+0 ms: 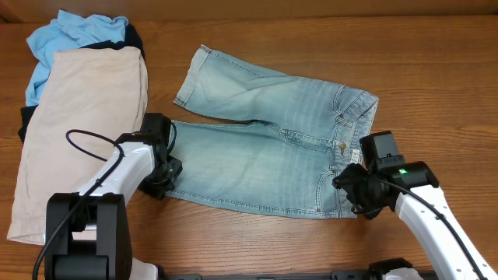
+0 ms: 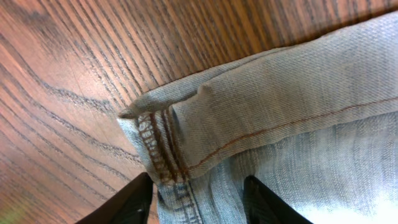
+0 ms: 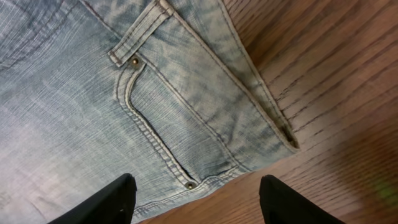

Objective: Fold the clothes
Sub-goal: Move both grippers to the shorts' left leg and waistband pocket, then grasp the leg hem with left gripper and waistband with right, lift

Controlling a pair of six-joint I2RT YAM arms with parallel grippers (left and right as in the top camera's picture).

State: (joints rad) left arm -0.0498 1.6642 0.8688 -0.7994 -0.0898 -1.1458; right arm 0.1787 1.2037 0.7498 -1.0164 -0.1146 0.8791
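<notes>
Light-blue denim shorts (image 1: pixel 268 155) lie flat in the middle of the brown wooden counter (image 1: pixel 436 62). Left jaws are part open over the near leg's hem, on the left. Right jaws are part open over the near waist corner, on the right.

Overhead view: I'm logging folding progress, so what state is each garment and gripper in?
Light-wash blue denim shorts: spread flat, unfolded.
Beige fabric shorts: lying flat, on top of the other two.
Sky-blue top: crumpled, partly covered.
Black garment: mostly hidden underneath.
Left gripper: open, at leg hem.
Right gripper: open, at waistband corner.
</notes>
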